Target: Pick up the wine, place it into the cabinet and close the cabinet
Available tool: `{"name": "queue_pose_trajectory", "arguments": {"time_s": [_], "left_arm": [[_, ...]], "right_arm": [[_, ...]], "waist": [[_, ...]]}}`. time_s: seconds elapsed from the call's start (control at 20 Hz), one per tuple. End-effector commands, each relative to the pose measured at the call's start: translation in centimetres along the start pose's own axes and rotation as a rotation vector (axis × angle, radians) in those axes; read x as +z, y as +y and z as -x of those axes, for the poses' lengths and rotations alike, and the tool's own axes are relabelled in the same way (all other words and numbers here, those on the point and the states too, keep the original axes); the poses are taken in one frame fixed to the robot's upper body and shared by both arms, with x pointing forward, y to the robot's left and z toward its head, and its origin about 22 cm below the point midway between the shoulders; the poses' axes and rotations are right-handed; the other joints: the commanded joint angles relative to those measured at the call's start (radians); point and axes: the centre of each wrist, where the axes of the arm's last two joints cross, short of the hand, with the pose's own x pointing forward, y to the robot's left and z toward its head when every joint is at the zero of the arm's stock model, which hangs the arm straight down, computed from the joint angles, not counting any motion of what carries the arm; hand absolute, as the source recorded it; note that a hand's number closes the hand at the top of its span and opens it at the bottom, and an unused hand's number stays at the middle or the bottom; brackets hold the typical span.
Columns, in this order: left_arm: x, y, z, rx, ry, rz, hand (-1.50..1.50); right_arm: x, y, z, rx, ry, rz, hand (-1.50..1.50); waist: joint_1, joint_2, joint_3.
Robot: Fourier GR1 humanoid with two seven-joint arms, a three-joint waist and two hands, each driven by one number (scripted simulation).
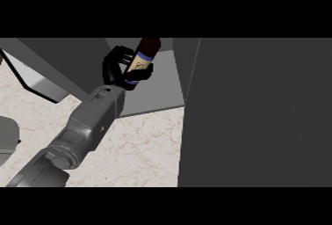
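Note:
The wine bottle (144, 57) is dark with a blue band and a tan label. It stands tilted at the top of the view, in front of the open cabinet's pale inner floor (159, 94). My left hand (120, 70) is shut on it, fingers curled round its left side and thumb under the label, so the bottle's lower part is hidden. The grey forearm (91, 118) runs down to the lower left corner. The cabinet's door (259, 114) is a large dark panel filling the right half of the view.
Marbled counter top (146, 145) shows below the cabinet and left of the door. A slanted grey cabinet wall (52, 70) lies to the left of the hand. A grey rounded shape (6, 134) sits at the left edge.

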Motion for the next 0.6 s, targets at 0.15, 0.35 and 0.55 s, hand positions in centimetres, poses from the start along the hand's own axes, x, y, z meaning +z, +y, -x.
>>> {"name": "queue_pose_trajectory", "arguments": {"time_s": [0.15, 0.35, 0.55], "left_arm": [[-1.0, 2.3, 1.7, -0.030, 0.042, 0.004, -1.50], [-1.8, 3.3, 1.6, -0.003, 0.061, 0.008, -1.50], [-1.3, 3.0, 2.2, 0.007, 0.073, 0.012, -1.50]], "right_arm": [[0.3, 0.2, -0.2, -0.016, -0.020, -0.023, -1.50], [-0.1, 0.1, -0.3, -0.001, -0.015, -0.015, -1.50], [0.3, 0.7, -0.6, -0.006, -0.020, -0.027, -1.50]], "waist": [[0.004, 0.007, -0.002], [0.014, 0.005, -0.004], [0.014, -0.001, -0.005]]}}
